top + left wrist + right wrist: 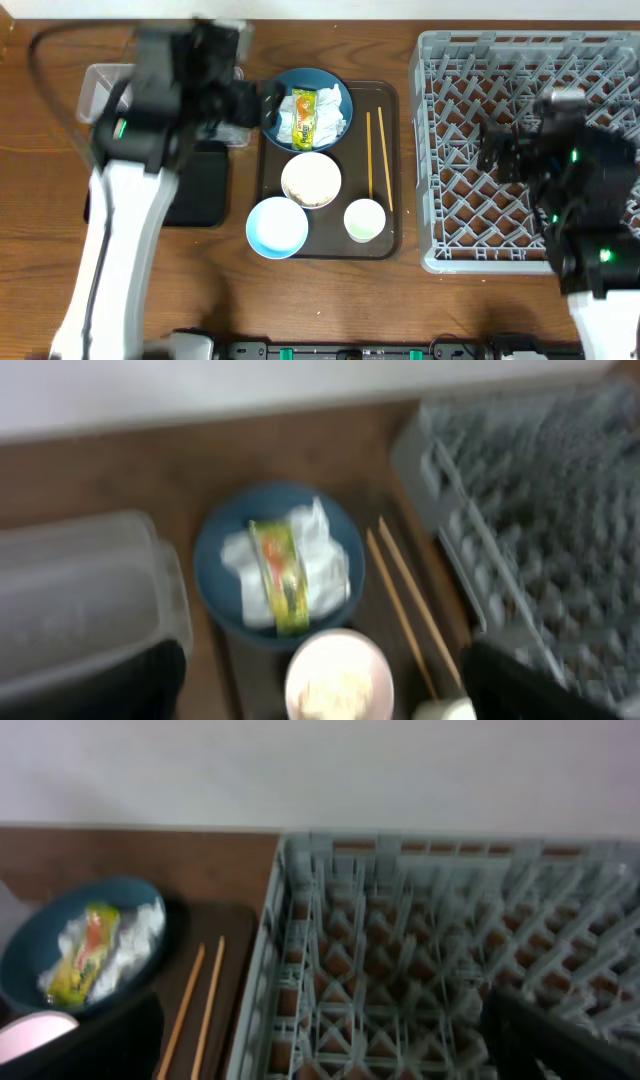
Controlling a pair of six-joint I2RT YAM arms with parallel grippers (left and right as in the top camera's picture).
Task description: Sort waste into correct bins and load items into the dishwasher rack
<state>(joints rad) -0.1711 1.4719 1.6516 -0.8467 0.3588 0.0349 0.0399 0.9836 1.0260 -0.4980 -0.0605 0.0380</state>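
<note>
Grey plastic lattice is all I see in the dishwasher rack point(460, 90) on the right: not one item is loaded. The right pincer point(492, 152) hangs over its floor with fingers apart, holding nothing. The clear tub point(100, 85) and black tray point(205, 190) on the left look bare too, so I judge the job hardly begun. The tissue point(332, 108) and yellow-green wrapper point(304, 112) lie in the dark blue bowl point(318, 75) at the far end of the brown tray point(325, 243). Rice scraps point(312, 185) sit in the white bowl point(285, 180), with the light blue bowl point(277, 227), cup point(364, 220) and chopsticks point(375, 150) alongside. My left pincer point(262, 104) hovers by the blue bowl's left rim, spread and unladen. All waste and five items remain.
</note>
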